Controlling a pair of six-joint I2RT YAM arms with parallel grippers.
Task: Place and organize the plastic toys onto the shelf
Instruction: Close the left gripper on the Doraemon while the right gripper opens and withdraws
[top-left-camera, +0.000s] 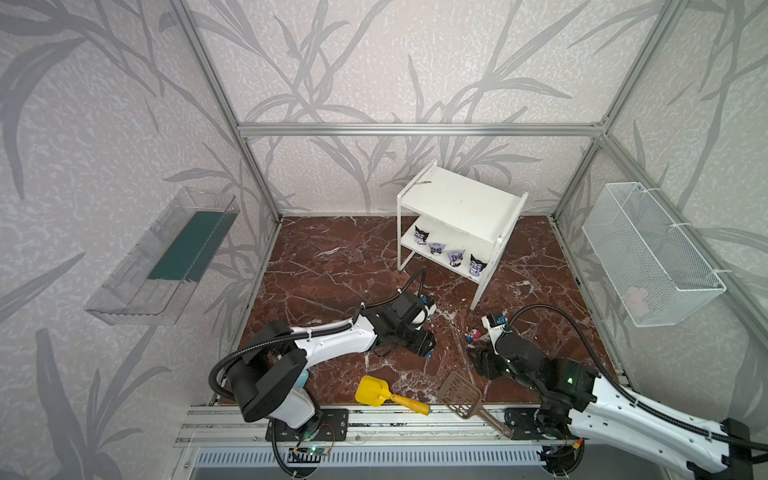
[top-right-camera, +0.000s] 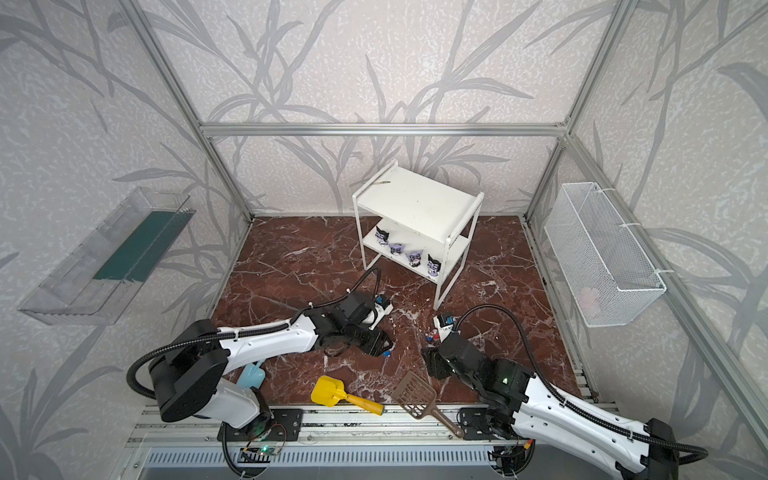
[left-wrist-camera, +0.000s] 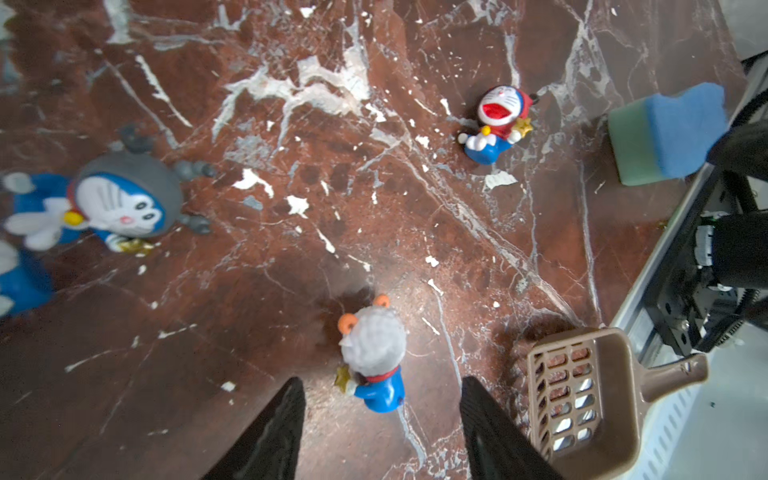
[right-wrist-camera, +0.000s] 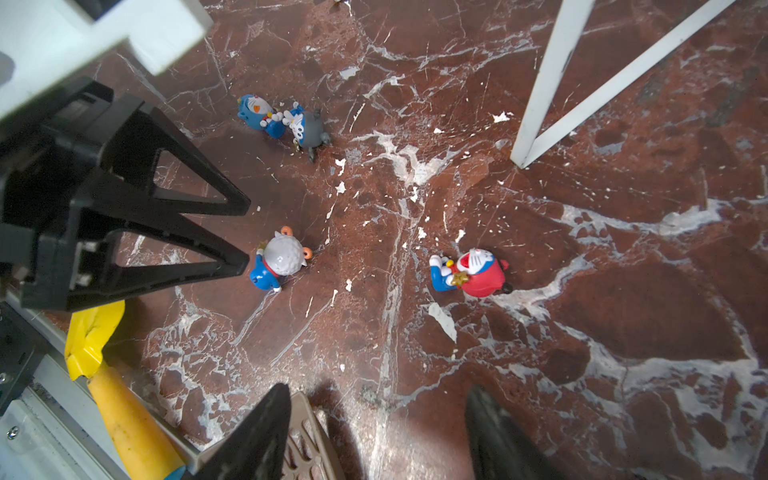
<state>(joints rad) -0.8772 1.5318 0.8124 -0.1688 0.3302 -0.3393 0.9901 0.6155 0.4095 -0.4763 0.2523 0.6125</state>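
1. In both top views: one shelf (top-left-camera: 461, 199) (top-right-camera: 415, 199), four purple-eared toys (top-left-camera: 455, 257) (top-right-camera: 413, 257) lined along its lower tier.
2. Left wrist: three blue-and-white toys (left-wrist-camera: 124, 203) whole on the counter (left-wrist-camera: 291, 291), a fourth cut off at the edge; white-headed toy (left-wrist-camera: 374, 353) stood just beyond the left tool (left-wrist-camera: 382, 380), jaws parted, gripping nothing.
3. Right wrist: four blue-and-white toys counted; red-headed toy (right-wrist-camera: 473, 272) lay ahead of the right tool (right-wrist-camera: 380, 388), well apart; jaws spread, empty.

Two white-shelled arms (top-left-camera: 332, 343) with black joints, ribbed black cables (top-left-camera: 540, 307), and black triangular open-frame fingers (right-wrist-camera: 208, 172).
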